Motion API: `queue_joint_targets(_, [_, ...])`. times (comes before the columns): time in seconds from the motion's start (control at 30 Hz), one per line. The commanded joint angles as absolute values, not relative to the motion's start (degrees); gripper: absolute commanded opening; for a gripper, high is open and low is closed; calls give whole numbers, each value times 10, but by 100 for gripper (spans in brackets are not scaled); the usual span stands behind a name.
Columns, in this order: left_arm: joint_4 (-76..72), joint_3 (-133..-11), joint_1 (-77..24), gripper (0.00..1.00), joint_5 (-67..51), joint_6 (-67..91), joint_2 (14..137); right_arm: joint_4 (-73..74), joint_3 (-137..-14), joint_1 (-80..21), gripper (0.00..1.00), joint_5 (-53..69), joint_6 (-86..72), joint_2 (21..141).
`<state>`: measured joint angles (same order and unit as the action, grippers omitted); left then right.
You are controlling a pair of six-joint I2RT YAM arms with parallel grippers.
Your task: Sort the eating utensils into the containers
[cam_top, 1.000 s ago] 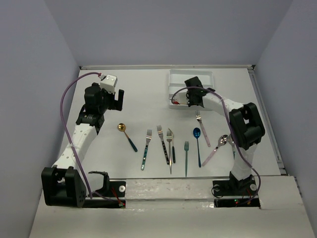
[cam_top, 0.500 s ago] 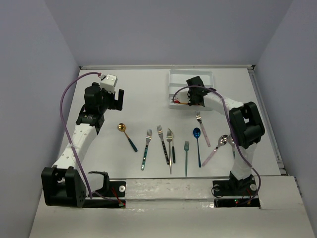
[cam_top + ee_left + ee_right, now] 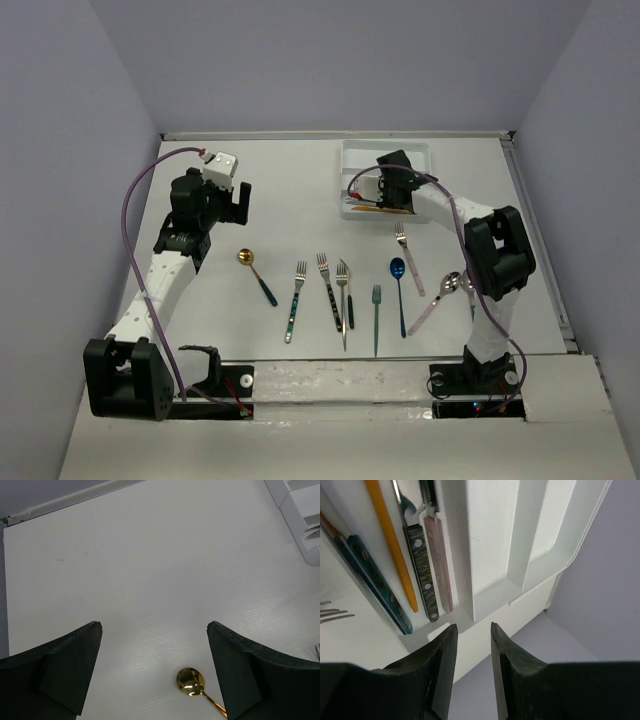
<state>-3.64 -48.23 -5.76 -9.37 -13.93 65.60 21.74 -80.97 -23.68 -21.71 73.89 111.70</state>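
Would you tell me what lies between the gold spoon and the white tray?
Only bare table separates the gold spoon from the white tray, shown in the left wrist view.

a white table (image 3: 285,195) with a faintly grained top sat between plain pale grey-lavender walls (image 3: 330,60), with a thin light rail (image 3: 300,134) along its far edge and a scuffed white board (image 3: 340,372) across its near edge.
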Motion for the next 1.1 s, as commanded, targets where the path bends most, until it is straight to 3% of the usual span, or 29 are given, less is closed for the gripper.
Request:
queue_joint_targets(0.0, [-62,-479,-54,99,-102,-148,635,224,-918,-242,44,-217,455,1047])
queue_joint_targets(0.1, [-62,-475,-54,99,-103,-154,638,338,-957,-236,47,-243,197,998])
queue_joint_targets(0.17, [-62,-469,-54,99,-106,-156,644,373,-904,-230,47,-203,58,934])
queue_joint_targets(0.3, [-74,-454,-54,99,-128,-155,658,404,-778,-192,67,-137,-97,827])
queue_joint_targets(0.33, [-77,-451,-54,99,-133,-154,664,417,-762,-177,67,-113,-138,815])
queue_joint_targets(0.47, [-90,-438,-54,99,-162,-149,683,467,-679,-99,68,17,-200,775])
queue_joint_targets(0.6, [-98,-427,-54,99,-177,-147,683,473,-610,-35,68,47,-216,786])
queue_joint_targets(0.77, [-105,-418,-53,99,-193,-149,660,471,-559,25,73,-41,-280,827])
queue_joint_targets(1.07, [-90,-435,-53,99,-220,-146,681,510,-496,33,78,-157,-364,744])
